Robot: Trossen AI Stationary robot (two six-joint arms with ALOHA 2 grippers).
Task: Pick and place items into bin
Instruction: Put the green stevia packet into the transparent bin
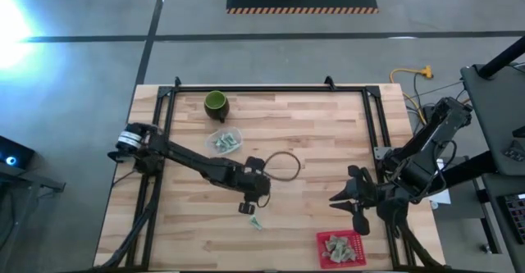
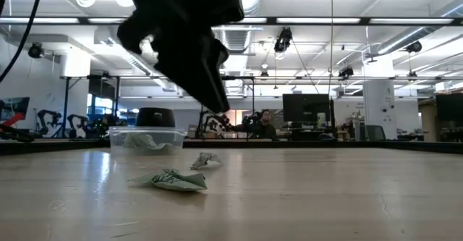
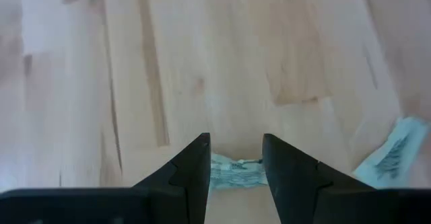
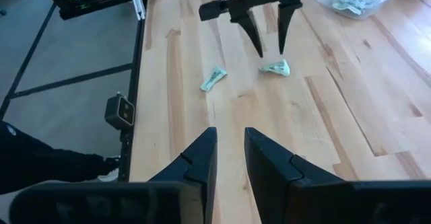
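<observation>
Two small pale green-and-white packets lie flat on the wooden table near its middle front, one (image 4: pixel 276 68) right below my left gripper (image 4: pixel 269 52) and one (image 4: pixel 213 79) a little nearer the front edge (image 1: pixel 257 223). The left gripper points down, open, its fingertips clear above the first packet (image 3: pixel 236 175), which shows in the gap between the fingers. The red bin (image 1: pixel 321 238) stands at the front right with several packets in it. My right gripper (image 4: pixel 229 146) hovers at the right, just beyond the bin, with a narrow gap and nothing between its fingers.
A clear tub (image 1: pixel 224 140) with more packets sits behind the left arm, and a dark green cup (image 1: pixel 216 103) stands farther back. A black cable loop (image 1: pixel 283 165) sticks out from my left wrist above mid-table. A black frame (image 1: pixel 271 88) borders the table. Bare wood lies between the packets and the bin.
</observation>
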